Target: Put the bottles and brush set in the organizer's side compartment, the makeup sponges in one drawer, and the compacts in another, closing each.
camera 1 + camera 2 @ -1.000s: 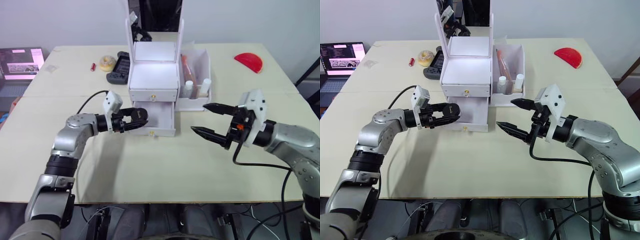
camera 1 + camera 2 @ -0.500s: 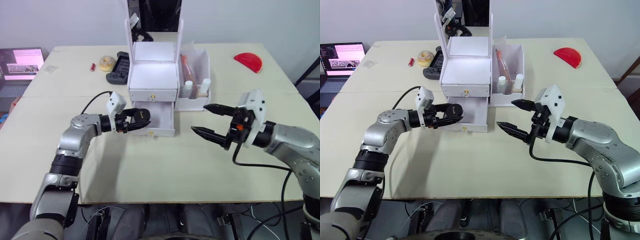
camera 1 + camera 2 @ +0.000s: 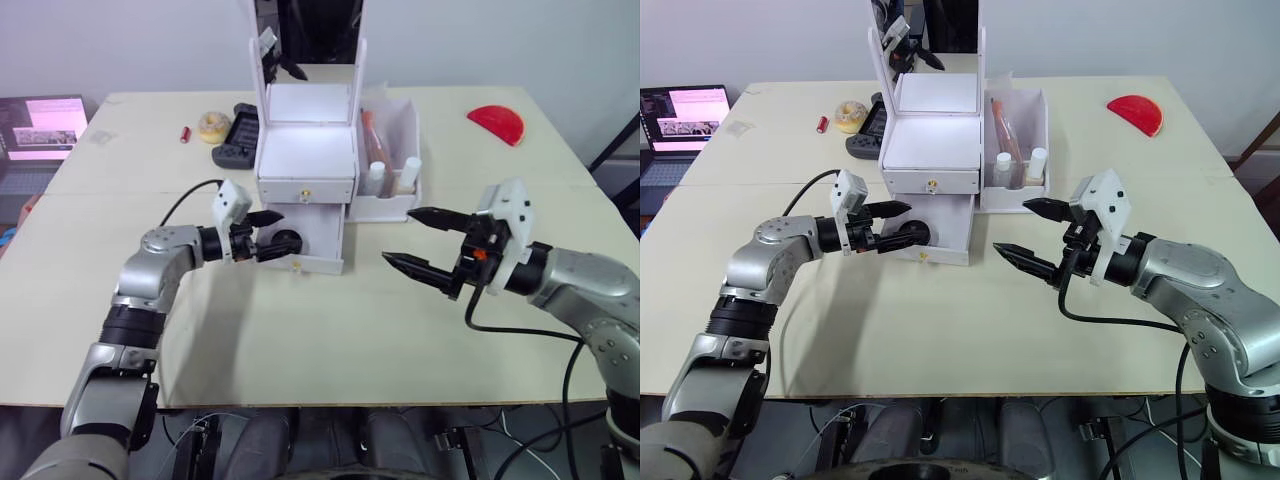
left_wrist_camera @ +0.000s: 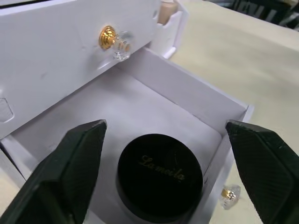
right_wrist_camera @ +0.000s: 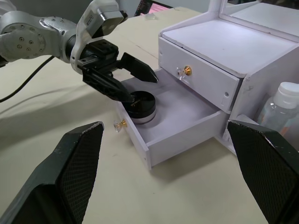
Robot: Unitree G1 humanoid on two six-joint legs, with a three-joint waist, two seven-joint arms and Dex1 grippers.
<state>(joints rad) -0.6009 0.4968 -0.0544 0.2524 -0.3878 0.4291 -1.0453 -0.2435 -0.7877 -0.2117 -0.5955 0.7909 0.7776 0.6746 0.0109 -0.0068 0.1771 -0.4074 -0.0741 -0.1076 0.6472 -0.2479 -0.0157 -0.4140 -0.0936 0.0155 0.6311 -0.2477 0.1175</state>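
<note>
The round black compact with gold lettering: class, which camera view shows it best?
The left wrist view: the round black compact lies close below, lettering readable, in the open white lower drawer. The right wrist view shows it smaller; the eye views show a dark spot.

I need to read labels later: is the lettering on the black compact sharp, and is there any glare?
Left wrist view: the compact lettering is legible, the hand's fingers soft-edged. Left eye view: the organizer top is washed out white.
</note>
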